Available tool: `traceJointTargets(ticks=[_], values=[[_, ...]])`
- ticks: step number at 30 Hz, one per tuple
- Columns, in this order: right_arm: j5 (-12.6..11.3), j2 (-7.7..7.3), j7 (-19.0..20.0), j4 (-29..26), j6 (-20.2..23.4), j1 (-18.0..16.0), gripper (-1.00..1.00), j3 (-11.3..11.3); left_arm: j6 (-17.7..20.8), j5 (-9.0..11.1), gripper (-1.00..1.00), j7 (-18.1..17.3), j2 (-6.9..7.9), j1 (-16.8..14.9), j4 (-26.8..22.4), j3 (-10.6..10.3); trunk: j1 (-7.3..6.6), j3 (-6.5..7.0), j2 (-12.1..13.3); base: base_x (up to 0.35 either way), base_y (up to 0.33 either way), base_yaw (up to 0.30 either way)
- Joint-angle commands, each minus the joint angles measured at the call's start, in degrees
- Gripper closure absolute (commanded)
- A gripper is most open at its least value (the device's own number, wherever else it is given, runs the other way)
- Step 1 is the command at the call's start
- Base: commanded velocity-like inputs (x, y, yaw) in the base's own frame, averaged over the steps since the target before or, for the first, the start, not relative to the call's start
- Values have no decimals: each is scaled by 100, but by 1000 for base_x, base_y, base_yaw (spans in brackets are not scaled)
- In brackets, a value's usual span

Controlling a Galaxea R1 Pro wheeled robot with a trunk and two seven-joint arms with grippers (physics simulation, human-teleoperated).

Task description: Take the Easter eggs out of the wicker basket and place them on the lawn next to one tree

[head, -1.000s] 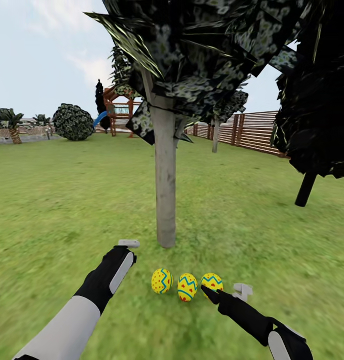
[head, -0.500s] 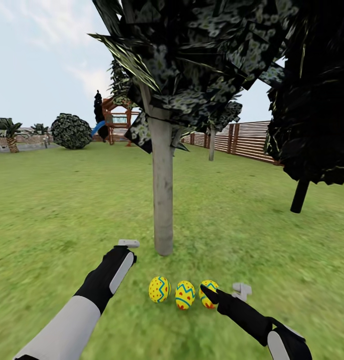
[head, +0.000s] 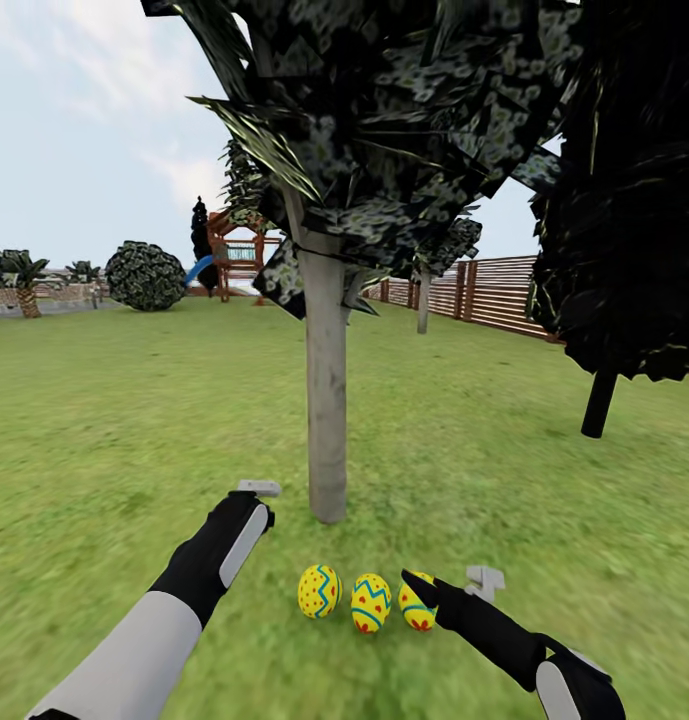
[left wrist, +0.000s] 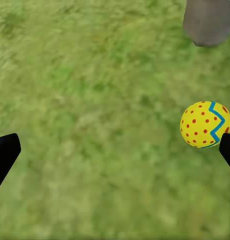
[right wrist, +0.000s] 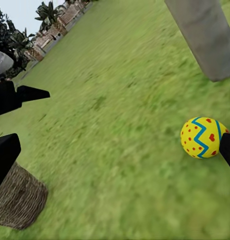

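Three yellow Easter eggs lie in a row on the lawn [head: 104, 420] just in front of the pale grey trunk of the tree [head: 326, 400]: a left egg [head: 318, 591], a middle egg [head: 370, 603] and a right egg [head: 416, 607]. My right gripper [head: 424, 585] hovers open beside the right egg, which lies by one fingertip [right wrist: 228, 150] as an egg [right wrist: 202, 137]. My left gripper [head: 254, 500] hangs open over bare grass left of the eggs, with an egg [left wrist: 205, 125] by its fingertip [left wrist: 228, 150]. The wicker basket [right wrist: 17, 200] stands on the grass apart from the eggs, its inside hidden.
A dark tree with a thin black trunk [head: 599, 400] stands to the right. A slatted wooden fence [head: 494, 290] runs along the back right. A round bush [head: 144, 275] and a playset [head: 234, 245] are far off at the back left. Open grass spreads to the left.
The whole picture has shifted down a little, so the camera moved. The eggs still lie by the trunk, and both arms keep their pose with open grippers.
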Motion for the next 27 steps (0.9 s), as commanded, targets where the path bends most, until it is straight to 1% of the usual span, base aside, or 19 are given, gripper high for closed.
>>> traceJointTargets(ticks=[1, 8, 27], values=[[-27, 5, 12, -2, 45, -4, -100, -14, 13, 61, -100, 52, 2, -6, 20, -17, -4, 6, -1, 0, 0, 0], [-19, 5, 11, 7, 46, -4, -100, -14, 19, 60, -100, 46, -6, -12, 98, -19, -22, 97, 8, 0, 0, 0], [-7, 5, 11, 145, 51, -16, -100, -6, 20, 53, -100, 40, -4, -20, 115, -23, -71, 342, 34, 0, 0, 0]])
